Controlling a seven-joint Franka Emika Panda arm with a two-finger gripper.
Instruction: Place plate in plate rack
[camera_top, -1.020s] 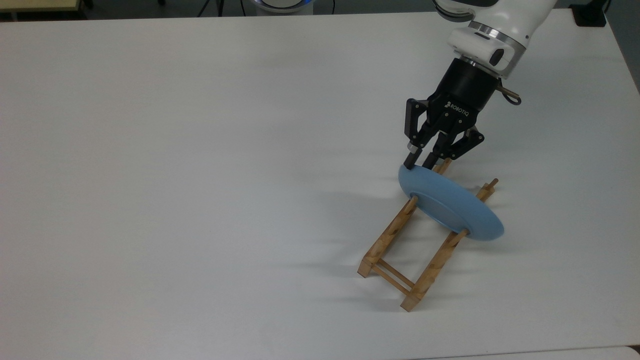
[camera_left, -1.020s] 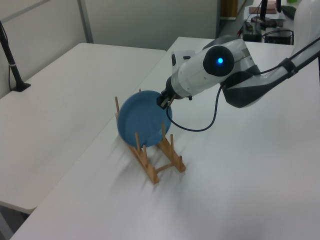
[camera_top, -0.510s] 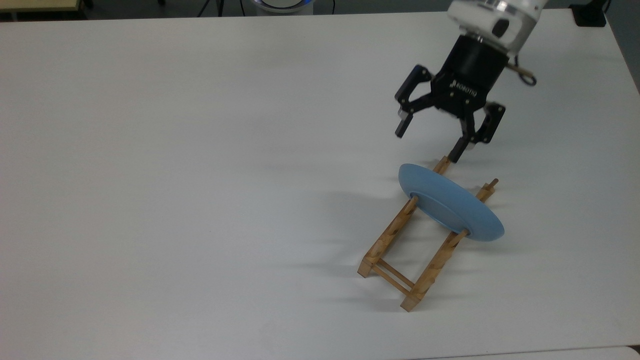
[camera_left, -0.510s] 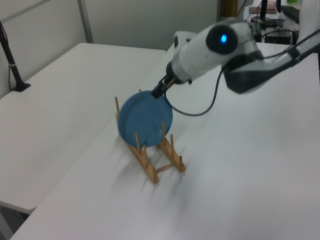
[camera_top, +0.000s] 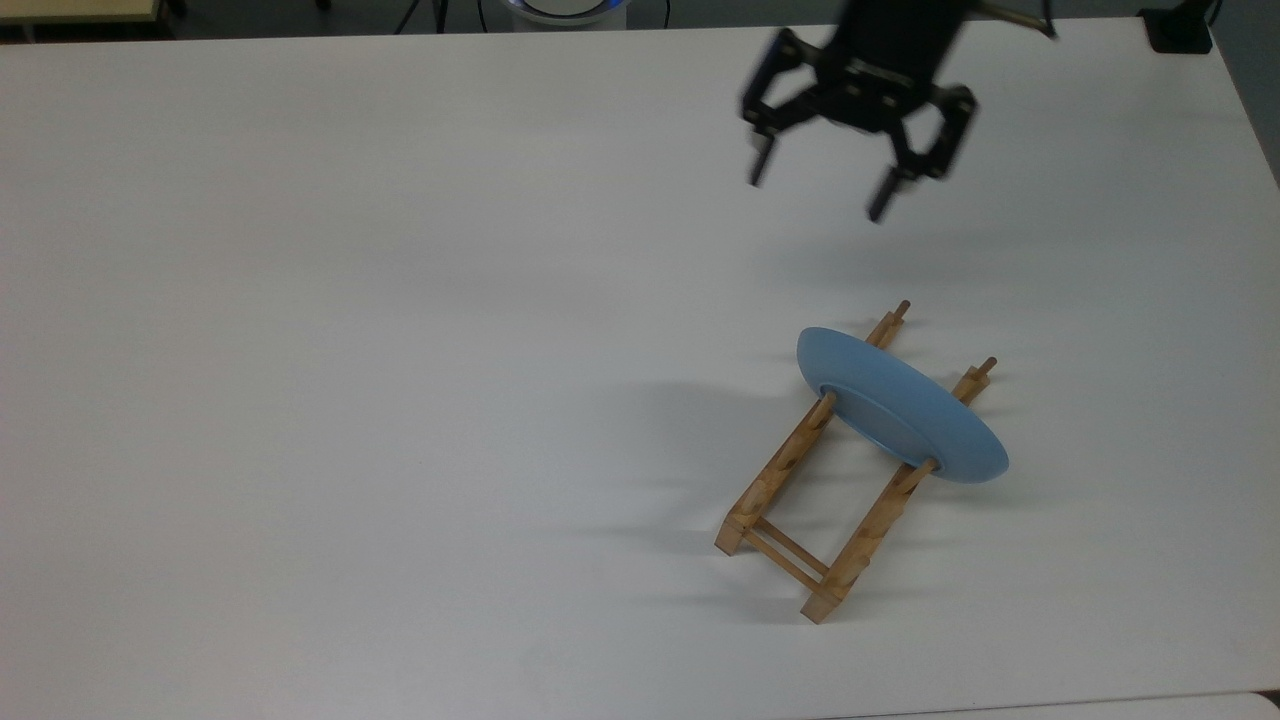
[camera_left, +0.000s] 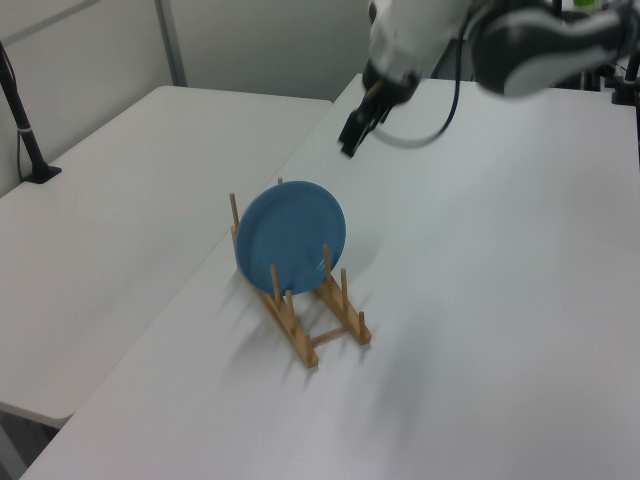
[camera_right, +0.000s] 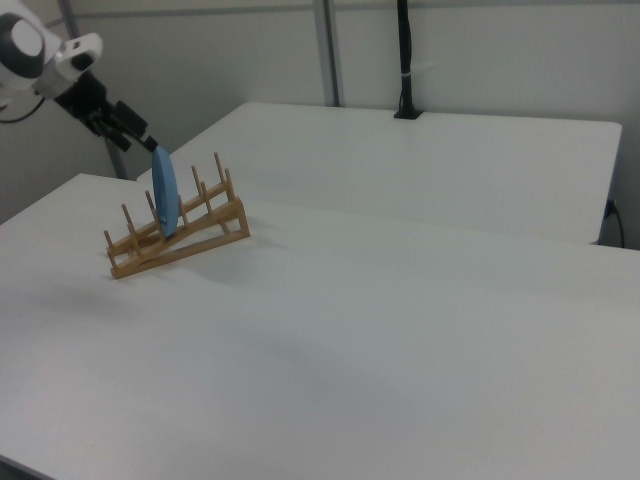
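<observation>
The light-blue plate (camera_top: 900, 405) stands on edge in the wooden plate rack (camera_top: 790, 470), held between upright pegs near the rack's far end and leaning slightly. My gripper (camera_top: 818, 195) hangs open and empty above the table, well apart from the plate, toward the top view's upper edge. In the left view the plate (camera_left: 292, 237) faces the camera in the rack (camera_left: 318, 330), and the gripper (camera_left: 352, 140) is above and behind it. In the right view the plate (camera_right: 165, 192) shows edge-on in the rack (camera_right: 190, 235), with the gripper (camera_right: 135, 138) just up and left of its top rim.
The rack stands on a wide white table (camera_top: 400, 350). A second white table (camera_left: 120, 190) adjoins it, with a black pole (camera_left: 22, 120) on it. The white arm (camera_left: 480, 40) reaches in from the left view's upper right.
One second ago the gripper was shut on the plate's top rim. It has opened, let go and moved up and away. The plate stays in the rack.
</observation>
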